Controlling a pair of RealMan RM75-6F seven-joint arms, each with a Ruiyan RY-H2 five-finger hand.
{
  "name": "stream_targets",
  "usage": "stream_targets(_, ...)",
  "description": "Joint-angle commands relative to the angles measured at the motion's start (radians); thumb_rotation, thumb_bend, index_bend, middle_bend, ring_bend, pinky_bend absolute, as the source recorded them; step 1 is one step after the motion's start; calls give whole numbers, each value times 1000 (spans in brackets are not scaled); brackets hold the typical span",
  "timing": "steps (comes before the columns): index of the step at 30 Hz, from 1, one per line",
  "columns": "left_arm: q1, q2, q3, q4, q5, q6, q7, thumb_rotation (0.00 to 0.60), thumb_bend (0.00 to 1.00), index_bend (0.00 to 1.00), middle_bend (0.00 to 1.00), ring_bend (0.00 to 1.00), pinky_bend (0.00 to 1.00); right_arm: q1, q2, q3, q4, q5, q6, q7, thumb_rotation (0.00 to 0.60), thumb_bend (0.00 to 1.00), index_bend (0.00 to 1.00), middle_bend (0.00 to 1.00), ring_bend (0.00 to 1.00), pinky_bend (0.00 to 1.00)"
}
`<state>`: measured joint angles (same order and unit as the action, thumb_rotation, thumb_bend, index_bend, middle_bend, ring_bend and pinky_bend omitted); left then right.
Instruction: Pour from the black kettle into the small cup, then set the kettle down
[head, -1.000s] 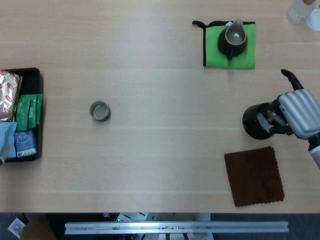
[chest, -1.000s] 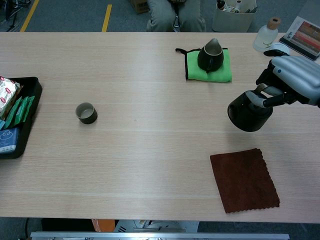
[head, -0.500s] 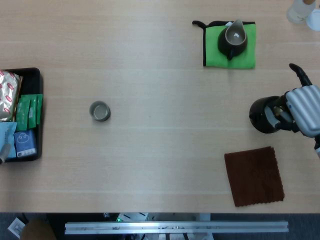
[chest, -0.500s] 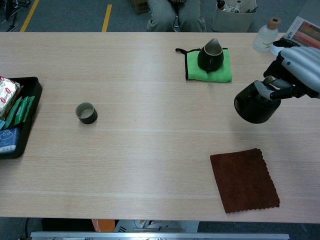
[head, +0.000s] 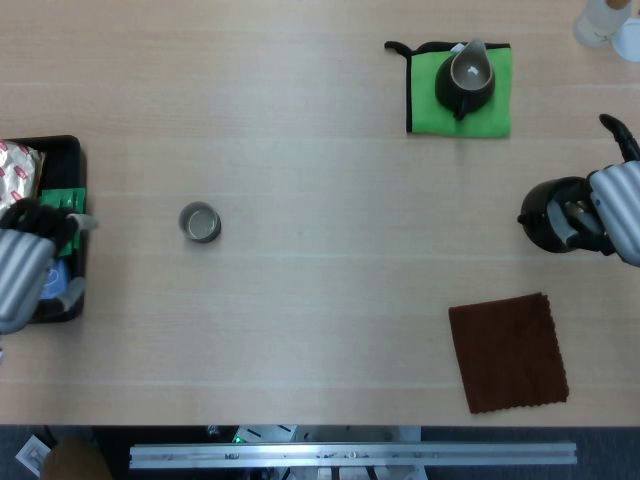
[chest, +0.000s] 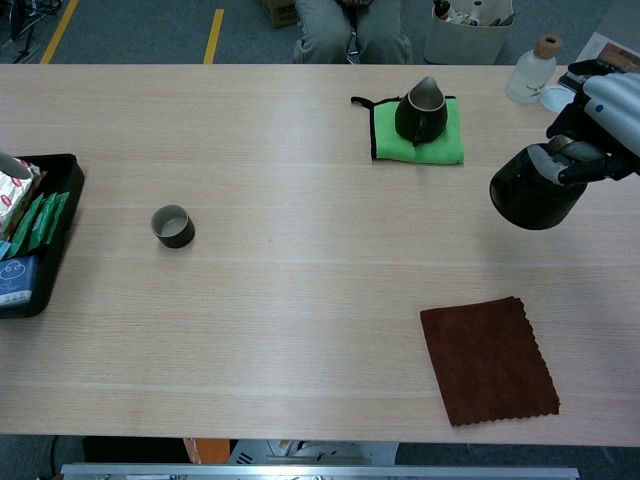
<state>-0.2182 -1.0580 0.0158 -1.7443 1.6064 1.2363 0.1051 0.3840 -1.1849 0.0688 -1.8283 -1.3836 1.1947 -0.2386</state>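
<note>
Right robot hand (chest: 608, 130) at 3 o'clock, fingers wrapped round the kettle (chest: 538, 190), gripping it at the top. Kettle held above the desk (chest: 300, 300), clear of the surface in the chest view; seen from the head view at (head: 553, 215), beside the same hand (head: 617, 208). Cup (head: 200, 222) upright at 9 o'clock on bare wood, well apart from the kettle; also at (chest: 172, 226). Left robot hand (head: 28, 265) at the 9 o'clock edge, over the tray (head: 66, 146), fingers curled inward; cannot tell whether anything is held. Tray packed with packets (head: 56, 222) in green, blue and foil. Green cloth (head: 459, 100) at 1 o'clock, a small pitcher (head: 465, 78) standing on it. Brown cloth (head: 508, 352) flat at 5 o'clock, below the kettle. Bottle (chest: 529, 70) with a cork top at the far 2 o'clock corner.
</note>
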Motion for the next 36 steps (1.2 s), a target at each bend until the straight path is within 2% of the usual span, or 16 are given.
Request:
stream_targets(1,-83,-40,-22,-22,-29,-112,20,600,271,264,270,233,171,-1,1,1,4,3,1,-7,484,470,1000,1000,965,21)
stream_targets(6,-181,-120,-61,-5,-130,-259,121,600,271,257,262,229,171,-1,1,0,8,9,-4,-9,497,470,1000,1000,965,22)
stream_targets(9,-227,-165,-84,17,-233,-326,217,600,271,224,230,218,171,-2,5,3,6,9,-2,-7,500,470,1000,1000,965,21)
stream_targets(12,-260,-220,-105,41,-323,-348,293,600,270,181,205,209,171,-2,10,6,4,10,-2,-5,507,469,1000,1000,966,21)
stream_targets(17,-308,-296,-124,92,-456,-368,374,600,271,169,173,174,171,-3,19,7,1,7,-2,4,513,470,1000,1000,965,21)
stream_targets(25,-378,-375,-106,142,-600,-400,471,600,270,139,93,46,90,-4,26,6,-1,5,-5,17,517,469,1000,1000,965,22)
stream_targets(36,-439,-430,-69,183,-708,-369,573,600,270,138,84,35,88,-13,37,3,5,-11,3,46,524,470,1000,1000,965,30)
